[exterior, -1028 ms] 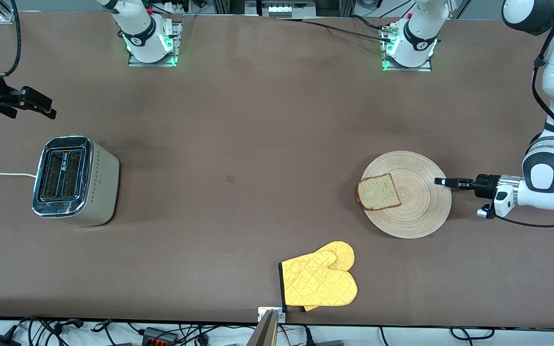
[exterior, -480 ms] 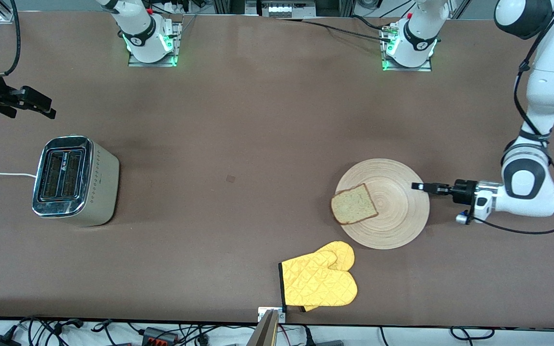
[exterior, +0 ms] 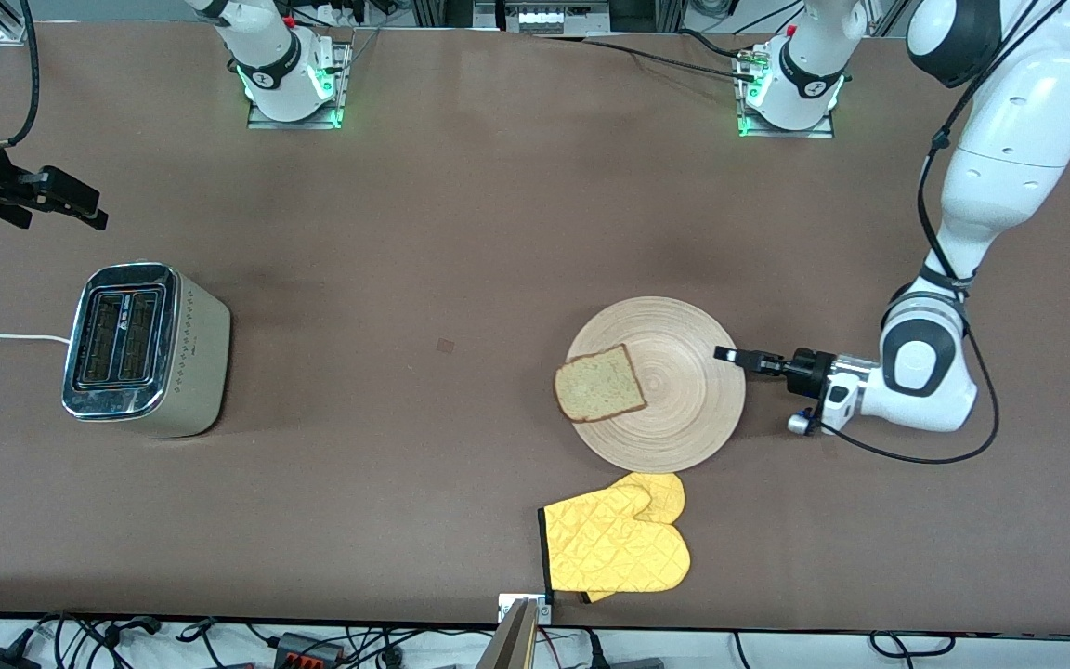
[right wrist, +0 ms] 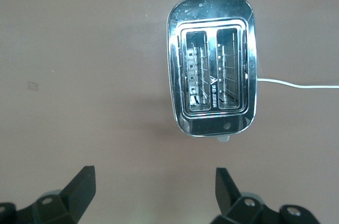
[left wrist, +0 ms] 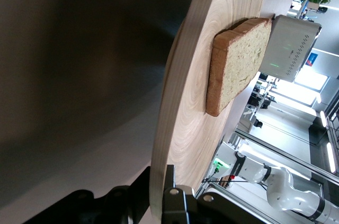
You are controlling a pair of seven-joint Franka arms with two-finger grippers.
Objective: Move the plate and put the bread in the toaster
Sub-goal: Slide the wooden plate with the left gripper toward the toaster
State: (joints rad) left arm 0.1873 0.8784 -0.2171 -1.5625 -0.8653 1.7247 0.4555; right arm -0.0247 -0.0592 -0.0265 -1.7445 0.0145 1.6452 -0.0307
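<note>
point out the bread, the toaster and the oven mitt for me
bread (exterior: pixel 600 383), front view, middle of the slice's pale face
toaster (exterior: pixel 122 338), front view, top between the two slots
oven mitt (exterior: pixel 617 544), front view, middle of the quilted yellow fabric

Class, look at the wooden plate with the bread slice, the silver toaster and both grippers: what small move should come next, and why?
Probably the left gripper, shut on the rim of the round light-tan wooden plate, should keep carrying it toward the right arm's end of the table. The square slice of brown-crusted bread lies far from the shiny silver two-slot toaster, where the open right gripper waits above.
</note>
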